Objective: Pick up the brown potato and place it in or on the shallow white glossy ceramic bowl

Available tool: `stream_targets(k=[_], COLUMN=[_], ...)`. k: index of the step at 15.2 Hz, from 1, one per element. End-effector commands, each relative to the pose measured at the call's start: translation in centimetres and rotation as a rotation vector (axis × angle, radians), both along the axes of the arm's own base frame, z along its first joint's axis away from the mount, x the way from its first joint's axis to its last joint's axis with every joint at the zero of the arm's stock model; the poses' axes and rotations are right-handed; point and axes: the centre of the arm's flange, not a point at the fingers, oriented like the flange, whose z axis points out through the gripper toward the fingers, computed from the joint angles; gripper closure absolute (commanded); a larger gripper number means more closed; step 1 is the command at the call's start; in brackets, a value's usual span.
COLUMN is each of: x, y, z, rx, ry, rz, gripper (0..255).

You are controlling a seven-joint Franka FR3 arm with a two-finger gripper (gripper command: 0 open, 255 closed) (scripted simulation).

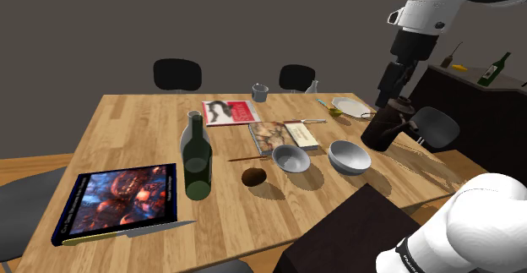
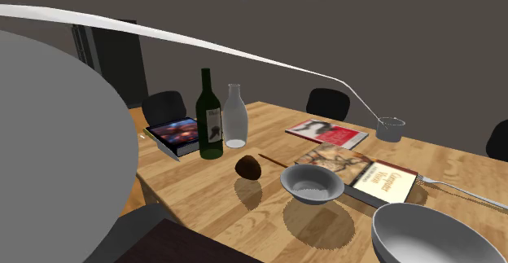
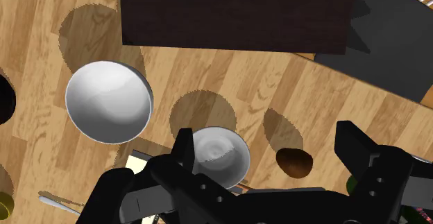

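Table [image 1: 135,128], wood-grained, carries everything I log here. White arm [image 1: 426,9] comes down from the shoulder view's upper right. Its black gripper [image 1: 377,140] hangs above the tabletop, just to that view's right of the larger bowl [image 1: 349,156]. Picture-covered book [image 1: 118,199] lies flat toward the shoulder view's lower left, and a dark green bottle [image 1: 197,157] stands upright beside it. In the wrist view I read the fingers [image 3: 184,146] as wide apart, holding nothing. Larger bowl is pale. The smaller bowl [image 1: 291,158], greyer, sits close beside it, not touching. Brown potato [image 1: 253,177] lies on bare wood between the bottle and the smaller bowl, nearer the bowl, touching neither.
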Motion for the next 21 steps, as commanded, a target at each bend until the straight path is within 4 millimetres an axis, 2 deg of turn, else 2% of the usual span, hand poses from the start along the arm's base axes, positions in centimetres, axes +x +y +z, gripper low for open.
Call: stream_targets(k=[1, 11, 21], x=[0.0, 9.7, 16.9], y=[0.0, 6.4, 13.8], z=[0.0, -9.1, -19.6], rx=[0.000, -0.124, -0.248], ry=[0.000, 0.069, 0.138], rz=[0.000, 0.268, 0.536], gripper=[0, 0, 0])
